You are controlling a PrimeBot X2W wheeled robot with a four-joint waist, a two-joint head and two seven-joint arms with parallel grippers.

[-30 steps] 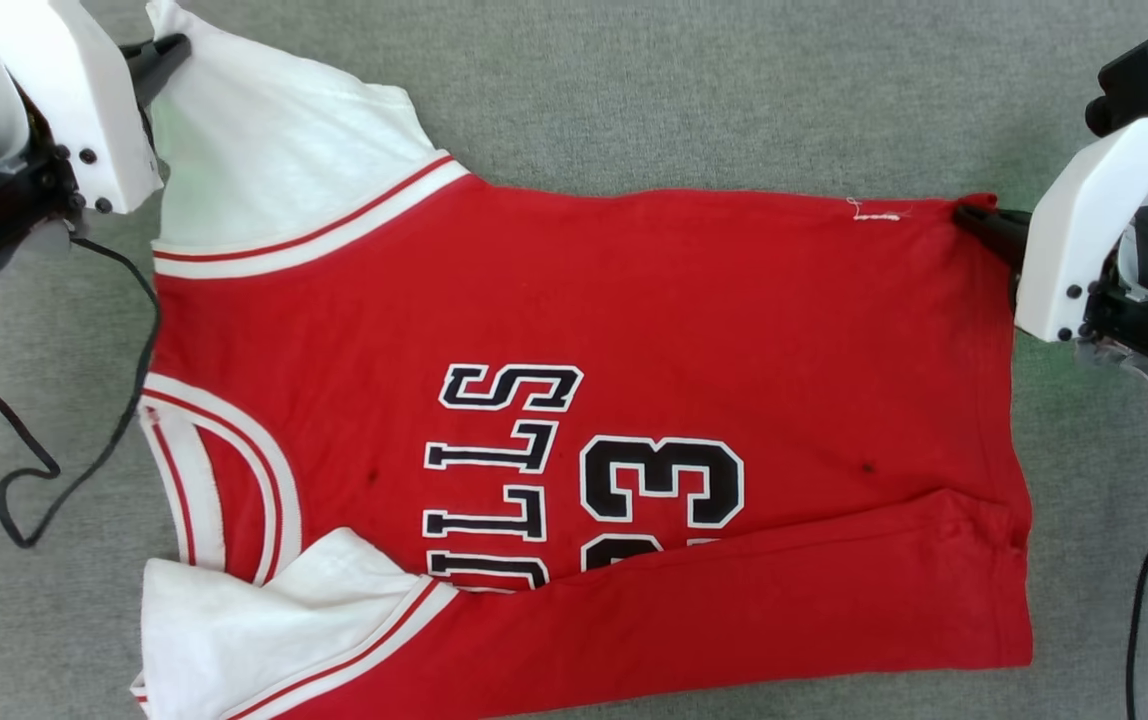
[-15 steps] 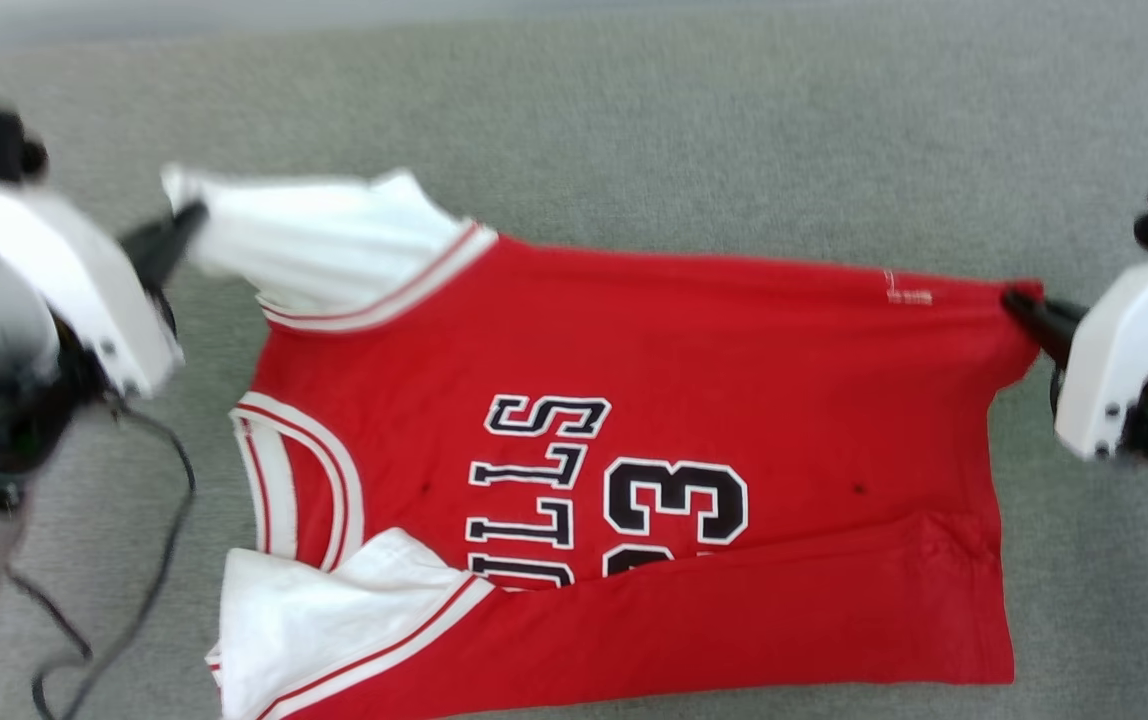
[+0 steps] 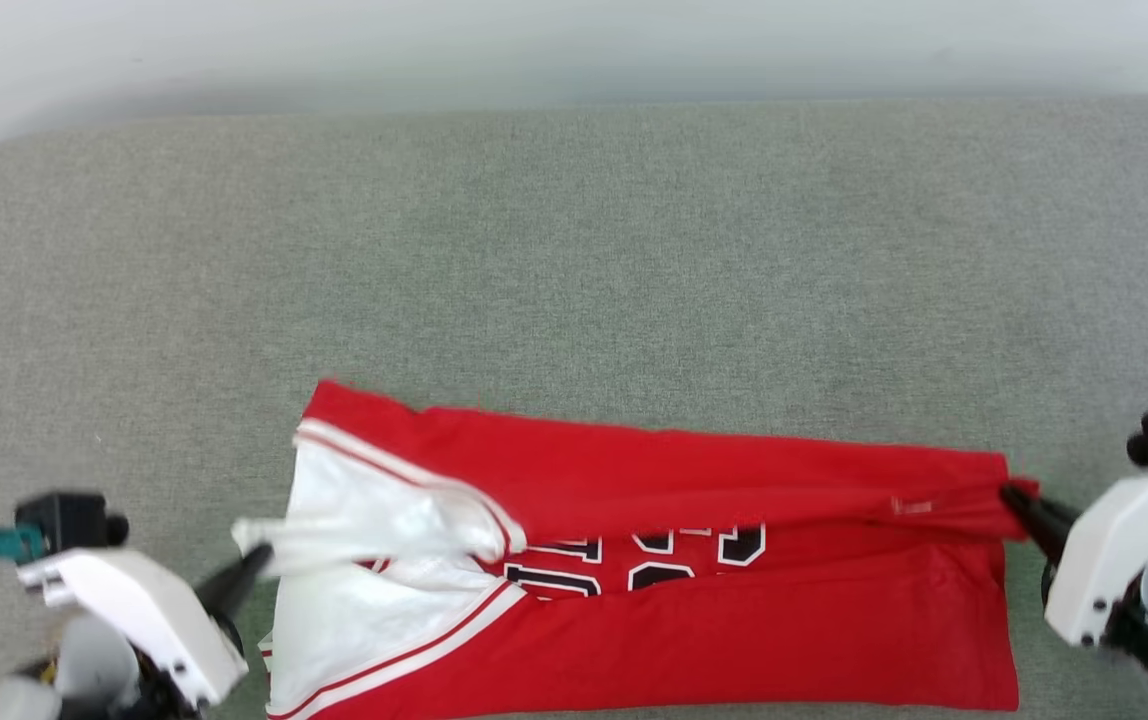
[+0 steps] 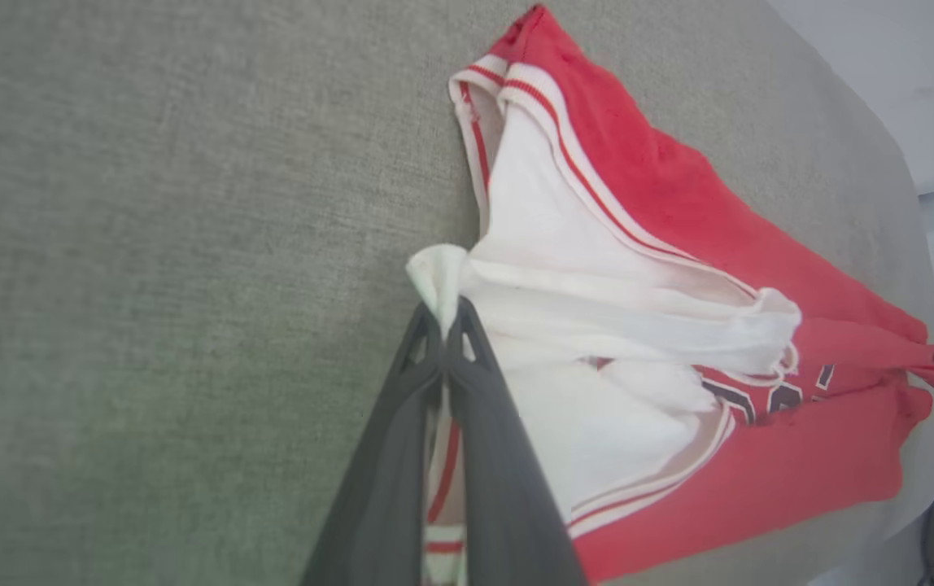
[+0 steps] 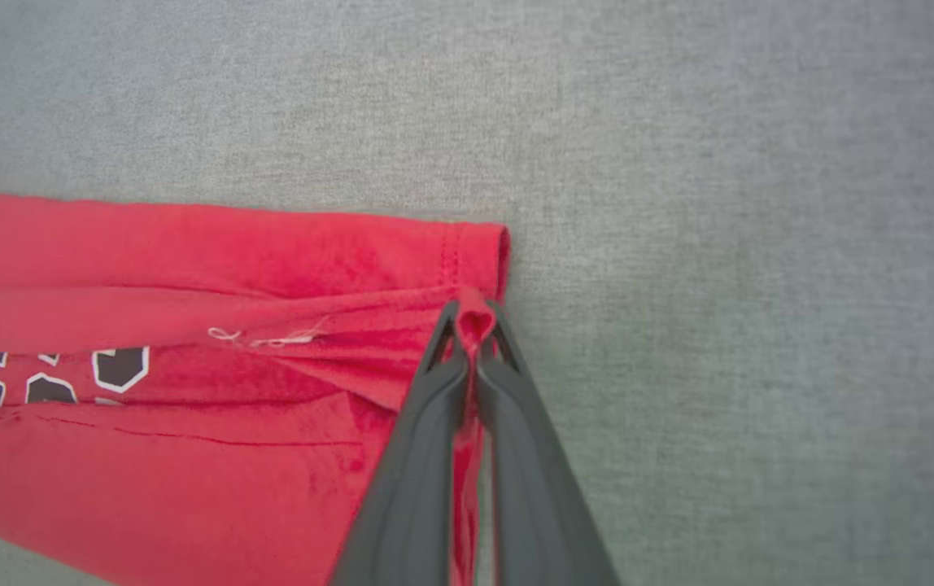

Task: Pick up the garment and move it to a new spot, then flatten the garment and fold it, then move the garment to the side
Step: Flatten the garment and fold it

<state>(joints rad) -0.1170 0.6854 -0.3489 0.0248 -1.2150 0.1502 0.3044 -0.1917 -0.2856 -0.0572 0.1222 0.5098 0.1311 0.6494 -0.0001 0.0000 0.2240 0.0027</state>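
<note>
Twofold grip on the shirt (image 3: 734, 630): clamped at the white sleeve's tip by the left claw (image 3: 256, 556), at the red hem corner by the right claw (image 3: 1012, 494). Lies stretched left to right across the near part of the grey desk (image 3: 574, 250), far side draped over the black lettering.

Soft, even light, faint shadows.
Beyond the garment (image 3: 734, 640) everything goes pale and hazy; its white sleeve looks smeared.

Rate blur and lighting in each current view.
Head view: soft, motion-smeared around the left gripper pinching the red-and-white jersey T-shirt; pale washout along the top. Left wrist view: slightly soft, even light. Right wrist view: sharpest, hem stitching crisp, no glare.
</note>
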